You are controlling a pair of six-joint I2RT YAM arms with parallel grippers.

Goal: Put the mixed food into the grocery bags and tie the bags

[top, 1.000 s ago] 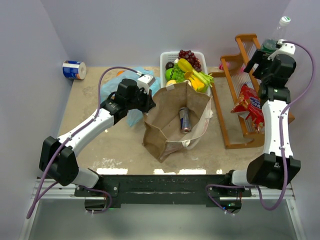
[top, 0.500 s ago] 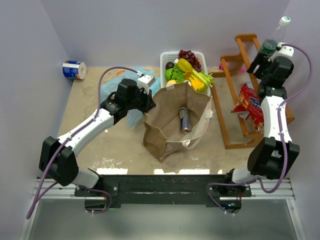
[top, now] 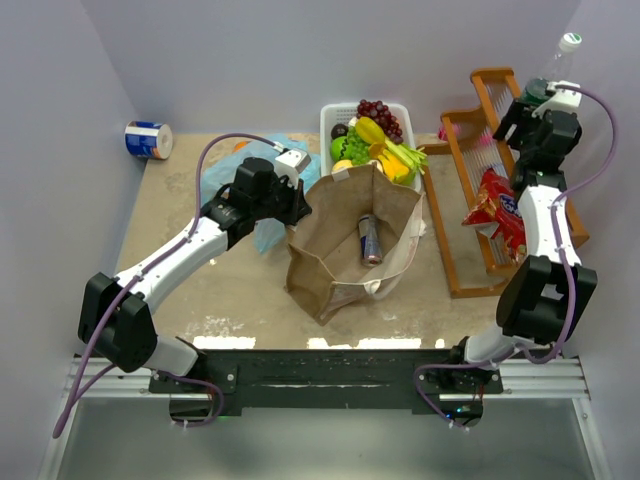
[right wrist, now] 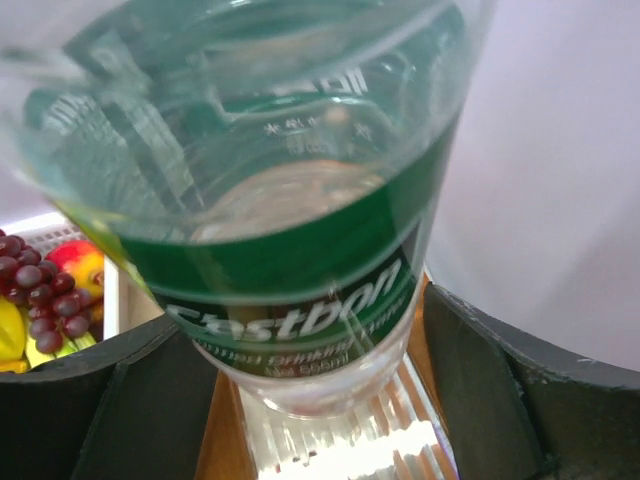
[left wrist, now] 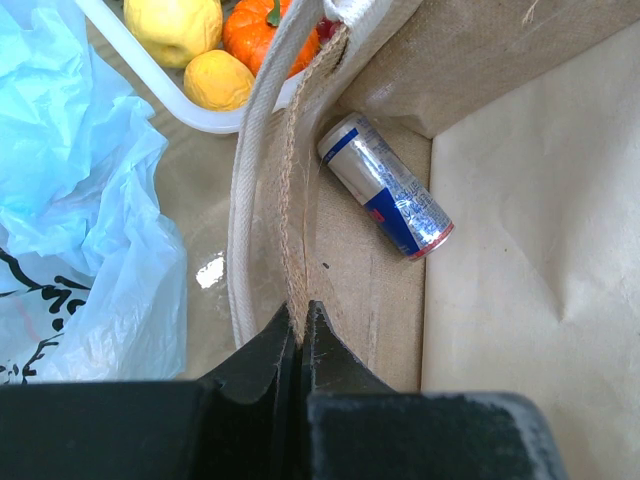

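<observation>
The brown paper grocery bag (top: 345,250) stands open mid-table, and my left gripper (top: 297,200) is shut on its left rim (left wrist: 293,250) beside the white handle. A silver-and-blue can (left wrist: 385,185) lies inside it. The light-blue plastic grocery bag (top: 225,170) lies crumpled to the left of that arm. The mixed food (top: 370,140), grapes, yellow and green pieces, fills the white basket (top: 327,125) behind the paper bag. At the back right, my right gripper (top: 535,100) is closing on a clear water bottle (right wrist: 280,200) with a green label, a finger to each side.
A wooden rack (top: 465,250) runs along the right side, with a red snack packet (top: 497,210) lying on it. A blue-and-white roll (top: 150,140) sits in the far left corner. Lilac walls close in the back and both sides.
The right wrist has shifted down and across toward the bottle, and its jaws have narrowed around it. The left arm and the paper bag have not moved.
</observation>
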